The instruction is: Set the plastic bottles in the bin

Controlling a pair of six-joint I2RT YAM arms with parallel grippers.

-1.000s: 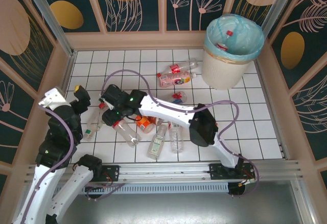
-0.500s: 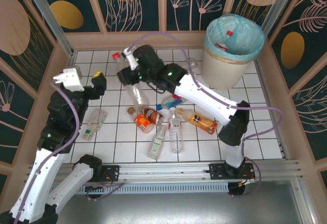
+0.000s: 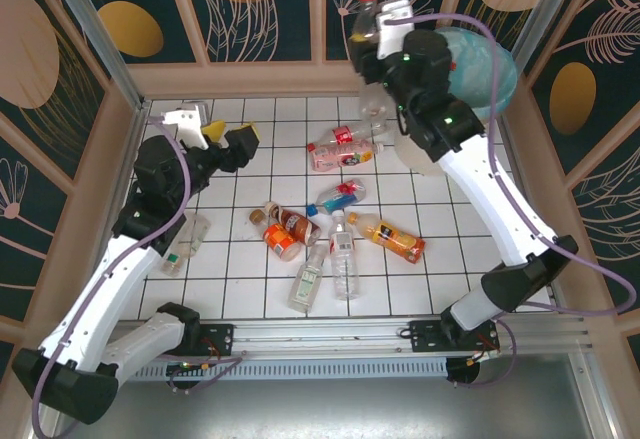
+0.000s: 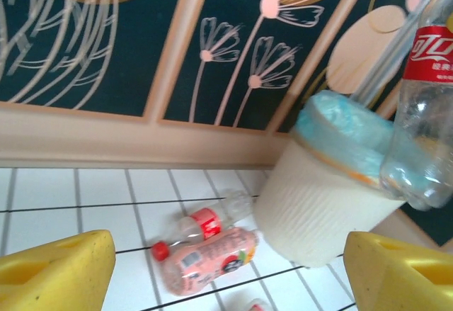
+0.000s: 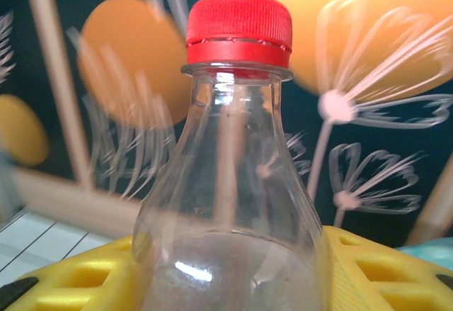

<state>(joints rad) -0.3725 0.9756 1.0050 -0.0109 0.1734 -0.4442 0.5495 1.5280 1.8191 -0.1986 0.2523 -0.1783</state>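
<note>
Right claw [image 5: 230, 275] grips clear bottle [image 3: 366, 19] between my jaws, long axis vertical, red cap [image 5: 238, 27] above them; bin [image 3: 500, 81] just right of it. Earlier I held it leftward, over the tiles. Left claw [image 3: 228, 139] spread, empty.

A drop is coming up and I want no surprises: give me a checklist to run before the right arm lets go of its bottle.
1. Grip: ok. Right gripper clamps the red-capped bottle below its shoulder, cap up.
2. Bottle over the opening: not ok. From above it sits left of the bin rim.
3. Bin upright, liner folded over rim: ok.
4. Room inside: cannot tell; the right arm covers much of the opening.
5. Left gripper out of the way: ok. Open, empty, above the left tiles.
</note>
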